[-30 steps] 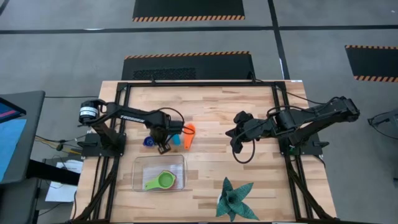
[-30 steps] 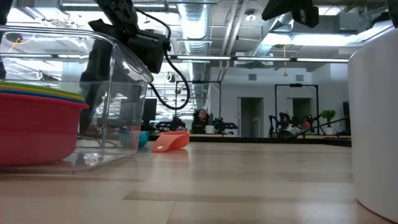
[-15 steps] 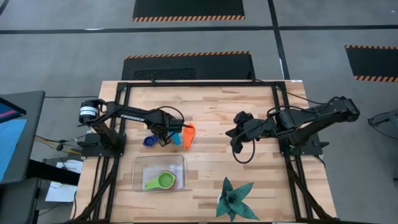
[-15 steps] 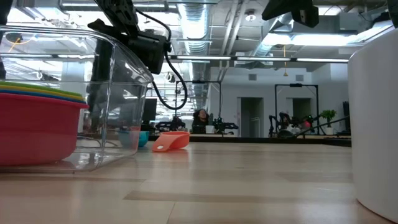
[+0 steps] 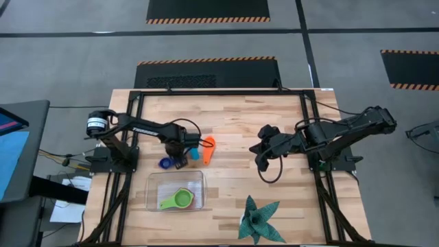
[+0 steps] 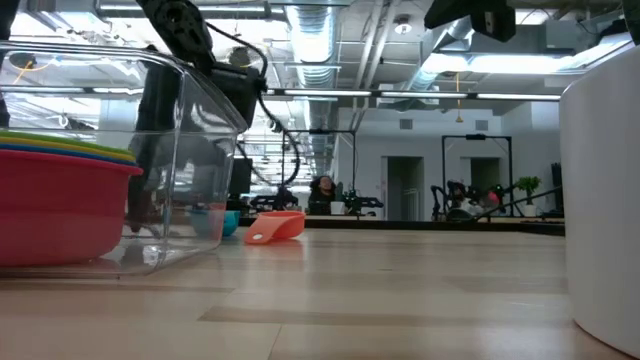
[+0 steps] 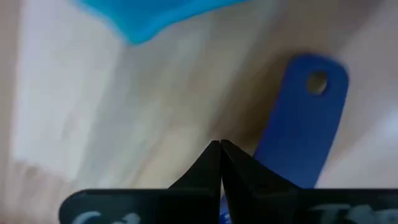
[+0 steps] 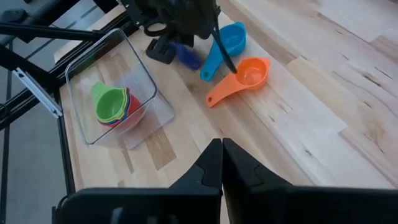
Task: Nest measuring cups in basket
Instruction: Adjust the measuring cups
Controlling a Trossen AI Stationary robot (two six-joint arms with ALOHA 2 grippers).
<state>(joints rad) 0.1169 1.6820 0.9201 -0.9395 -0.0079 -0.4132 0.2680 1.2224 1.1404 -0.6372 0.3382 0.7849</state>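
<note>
Closest to the front edge of the wooden tabletop (image 5: 233, 185) sits a dark green spiky plant (image 5: 258, 219), off toward the right side. Just left of it, the clear basket (image 5: 154, 185) holds a nested stack of measuring cups: the green cup (image 5: 182, 200) is on top, with yellow and a red cup (image 6: 60, 215) under it, showing best in the low view.

Behind the basket, the left gripper (image 5: 178, 156) is down low at the tabletop with its jaws pressed together. The dark blue cup (image 7: 305, 130) is held in the fingertips; from the wrist camera its flat handle with the hole runs along at the tips, and they are clamping it.

Just past that, the light blue cup (image 8: 225, 43) and the orange cup (image 8: 245, 78) lie side by side on the bare wood, both outside the basket, the orange one further toward the middle.

The right gripper (image 5: 261, 153) hangs above the tabletop over on the right, well apart from the cups, jaws together and holding nothing.

Way back in the room behind the tabletop, a person (image 6: 322, 193) is visible in the low view.
</note>
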